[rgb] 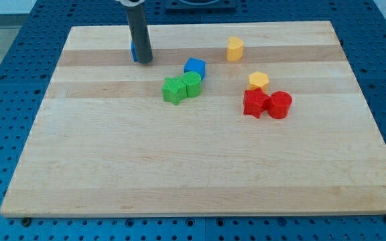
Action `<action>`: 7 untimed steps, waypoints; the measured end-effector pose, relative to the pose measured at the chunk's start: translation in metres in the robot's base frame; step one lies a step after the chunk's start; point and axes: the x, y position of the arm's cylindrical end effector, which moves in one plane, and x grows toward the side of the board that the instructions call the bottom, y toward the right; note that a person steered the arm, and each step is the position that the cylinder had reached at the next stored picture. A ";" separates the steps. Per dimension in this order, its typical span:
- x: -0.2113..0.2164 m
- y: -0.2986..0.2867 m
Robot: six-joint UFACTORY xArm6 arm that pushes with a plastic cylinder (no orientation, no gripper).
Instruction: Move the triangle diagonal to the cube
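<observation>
My tip [143,61] rests on the board near the view's top left. A small blue block [133,51] shows just at the left edge of the rod, touching it or right behind it. It is mostly hidden, so I cannot make out its shape. The blue cube [194,67] sits to the right of my tip and slightly lower, about a rod's width and a half away. It touches the green blocks below it.
A green star-shaped block [174,90] and a rounder green block [192,84] sit together below the cube. A yellow block [234,49] stands at top right, another yellow block [258,81] below it, then a red star-shaped block [254,103] and a red cylinder [279,105].
</observation>
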 end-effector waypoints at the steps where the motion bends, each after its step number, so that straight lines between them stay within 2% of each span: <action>1: 0.000 -0.013; 3: 0.004 0.030; 5: -0.022 0.029; 7: -0.022 0.028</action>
